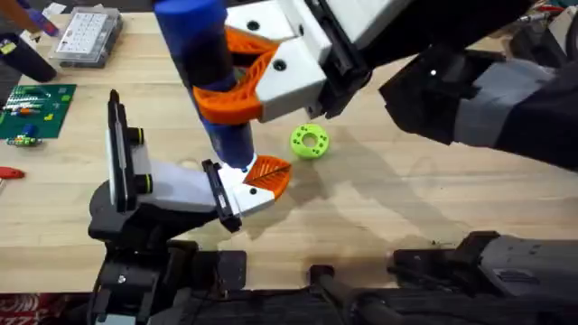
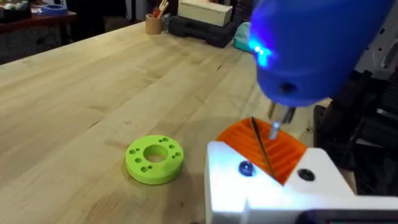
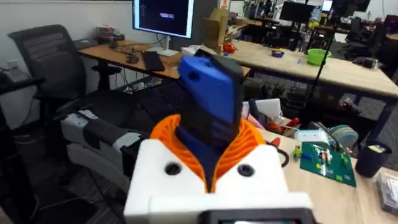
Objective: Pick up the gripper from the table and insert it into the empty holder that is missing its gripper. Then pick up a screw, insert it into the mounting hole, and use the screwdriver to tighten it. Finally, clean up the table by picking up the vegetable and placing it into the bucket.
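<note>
My right gripper (image 1: 237, 83) reaches in from the upper right, shut on the blue screwdriver (image 1: 206, 63), which stands upright between white fingers with orange pads (image 3: 205, 155). The screwdriver's light is on. Its metal bit (image 2: 275, 129) points down onto the white gripper piece with an orange ribbed pad (image 2: 267, 158) at the end of my left arm (image 1: 257, 183). Two dark screw holes (image 2: 245, 168) show on that white piece. A green ring with several small holes (image 1: 310, 142) lies on the table just right of the bit. The vegetable and the bucket are out of view.
A green circuit board (image 1: 34, 110) and a clear parts box (image 1: 86, 38) sit at the table's far left. A tan cup with sticks (image 2: 153, 23) and a dark case (image 2: 202, 30) stand at the far edge. Bare wood spreads right of the ring.
</note>
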